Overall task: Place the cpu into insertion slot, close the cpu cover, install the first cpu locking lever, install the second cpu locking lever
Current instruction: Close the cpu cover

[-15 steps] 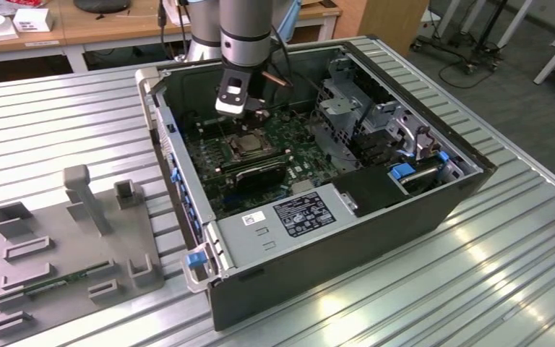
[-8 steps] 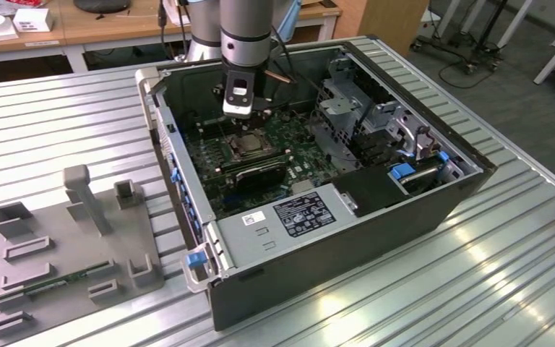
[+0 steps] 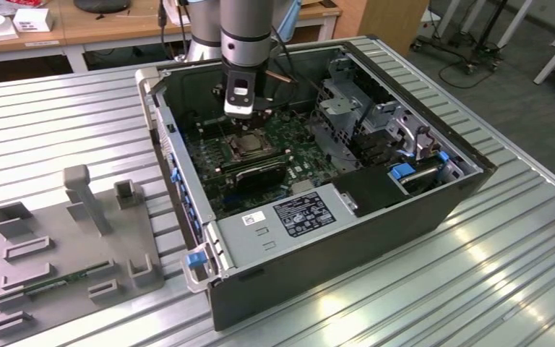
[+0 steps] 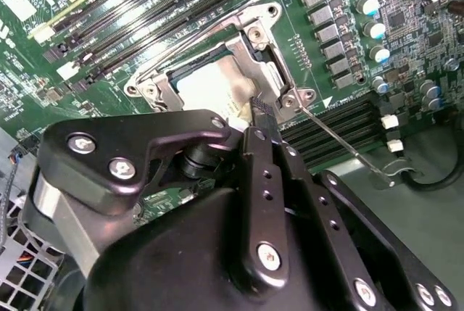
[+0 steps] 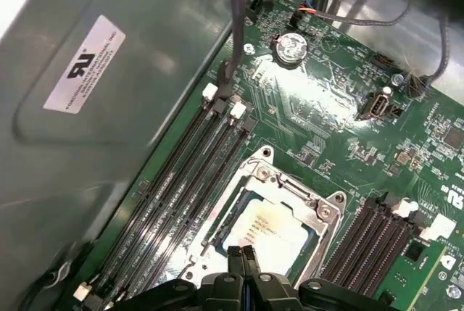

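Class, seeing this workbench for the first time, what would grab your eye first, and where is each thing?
The open computer case dominates the exterior view's middle, with the gripper hanging inside it. In both wrist views the pale cpu gleams inside its silvery cpu cover, the shut gripper's tips just by the cover's edge. In the second wrist view a thin locking lever sticks out sideways from the cover's corner.
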`<state>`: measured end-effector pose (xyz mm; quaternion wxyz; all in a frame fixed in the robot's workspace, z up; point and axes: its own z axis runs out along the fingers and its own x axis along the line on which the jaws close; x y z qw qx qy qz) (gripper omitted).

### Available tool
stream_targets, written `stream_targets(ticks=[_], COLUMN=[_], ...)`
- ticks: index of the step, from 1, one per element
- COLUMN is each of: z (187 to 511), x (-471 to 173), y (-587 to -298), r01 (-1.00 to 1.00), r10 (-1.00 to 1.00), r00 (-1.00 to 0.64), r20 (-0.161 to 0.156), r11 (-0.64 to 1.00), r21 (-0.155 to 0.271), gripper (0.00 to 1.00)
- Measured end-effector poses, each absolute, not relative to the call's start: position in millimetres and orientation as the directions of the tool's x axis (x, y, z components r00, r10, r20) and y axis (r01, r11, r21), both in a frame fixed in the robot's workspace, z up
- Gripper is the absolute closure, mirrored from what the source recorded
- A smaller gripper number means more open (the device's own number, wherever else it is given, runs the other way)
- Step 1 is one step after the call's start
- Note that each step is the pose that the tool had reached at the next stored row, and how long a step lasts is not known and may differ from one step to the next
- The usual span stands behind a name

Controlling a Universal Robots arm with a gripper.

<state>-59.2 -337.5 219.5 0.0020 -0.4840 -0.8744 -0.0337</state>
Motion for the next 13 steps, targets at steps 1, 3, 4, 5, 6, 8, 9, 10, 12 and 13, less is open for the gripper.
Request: stream_targets(ticks=[1, 3, 4, 5, 6, 8, 9, 10, 12, 13], z=[219.5, 219.4, 219.4, 219.4, 219.4, 219.3, 219.3, 219.3, 219.2, 219.2], x=[-59.2, -59.2, -59.2, -59.2, -59.3, -59.3, -59.2, -59.3, -59.2, -59.3], y=[-337.5, -337.5, -337.5, -337.5, -337.5, -337.5, -337.5, -337.5, -337.5, -337.5], r01=[0.836, 0.816, 0.806, 0.795, 0.784, 0.761, 0.749, 0.737, 0.712, 0.7], r10=[0.836, 0.816, 0.805, 0.795, 0.784, 0.76, 0.748, 0.736, 0.711, 0.699], r00=[-0.547, -0.577, -0.592, -0.606, -0.62, -0.649, -0.663, -0.676, -0.702, -0.714], r20=[0.036, 0.036, 0.036, 0.036, 0.036, 0.036, 0.036, 0.036, 0.036, 0.036], r11=[0.545, 0.575, 0.589, 0.604, 0.618, 0.647, 0.66, 0.674, 0.7, 0.712], r21=[0.057, 0.057, 0.057, 0.057, 0.057, 0.057, 0.057, 0.057, 0.057, 0.057], gripper=[0.89, 0.89, 0.89, 0.89, 0.89, 0.89, 0.89, 0.89, 0.89, 0.89])
